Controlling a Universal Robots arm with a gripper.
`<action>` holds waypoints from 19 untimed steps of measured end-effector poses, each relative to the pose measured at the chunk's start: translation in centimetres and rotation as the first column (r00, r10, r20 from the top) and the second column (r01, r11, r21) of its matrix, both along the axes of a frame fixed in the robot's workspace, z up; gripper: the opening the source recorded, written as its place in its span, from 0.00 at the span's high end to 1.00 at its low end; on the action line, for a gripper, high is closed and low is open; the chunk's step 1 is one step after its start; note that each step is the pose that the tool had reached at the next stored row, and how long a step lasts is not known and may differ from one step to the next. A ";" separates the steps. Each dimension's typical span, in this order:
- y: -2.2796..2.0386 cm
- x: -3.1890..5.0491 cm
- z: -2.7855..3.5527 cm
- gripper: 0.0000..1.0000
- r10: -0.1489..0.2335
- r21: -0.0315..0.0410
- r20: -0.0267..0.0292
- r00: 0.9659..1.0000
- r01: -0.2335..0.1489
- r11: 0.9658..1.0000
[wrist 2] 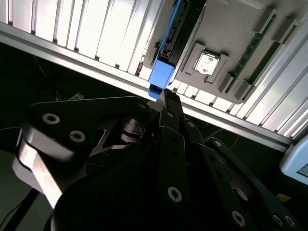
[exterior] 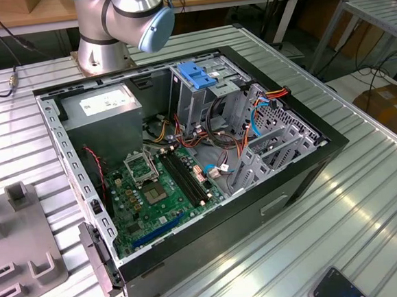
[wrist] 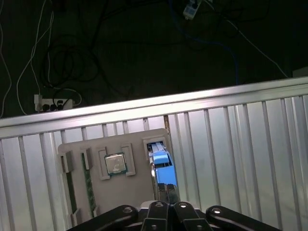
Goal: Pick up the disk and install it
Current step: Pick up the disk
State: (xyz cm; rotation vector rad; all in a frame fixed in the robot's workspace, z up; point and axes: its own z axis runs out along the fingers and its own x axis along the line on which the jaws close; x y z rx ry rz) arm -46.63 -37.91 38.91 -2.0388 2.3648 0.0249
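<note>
The black multi-link gripper (wrist 2: 166, 98) is hanging over a ribbed aluminium table (wrist 2: 96, 29) with its fingers drawn tightly together, gripping nothing. Just beyond its tips, the flat dark disk with blue plastic side rails (wrist 2: 185, 29) is standing on edge in a slot of a pale grey moulded holder (wrist 2: 231, 29). I cannot tell whether the tips are touching it. A small silver square chip (wrist 2: 208, 62) is sitting beside the disk.

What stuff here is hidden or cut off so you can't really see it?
- Disk: second wrist view, runs off the picture's edge; label unseen.
- Tool: first wrist view, it covers the disk's near end; touching or apart, unclear.
- Arm: exterior view, cut off by the upper edge.
- Tray: exterior view, cut off by the left edge.
- Phone: exterior view, cut off by the lower edge.
</note>
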 end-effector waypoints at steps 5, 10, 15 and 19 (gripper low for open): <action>0.00 0.00 0.00 0.90 0.001 0.000 0.000 1.000 -0.001 1.000; 0.00 0.00 0.00 0.90 0.001 0.000 0.000 1.000 -0.001 1.000; -0.02 0.23 -0.37 0.76 0.009 0.000 0.000 1.000 -0.009 1.000; -0.02 0.38 -1.29 0.76 0.026 -0.001 0.000 1.000 -0.026 1.000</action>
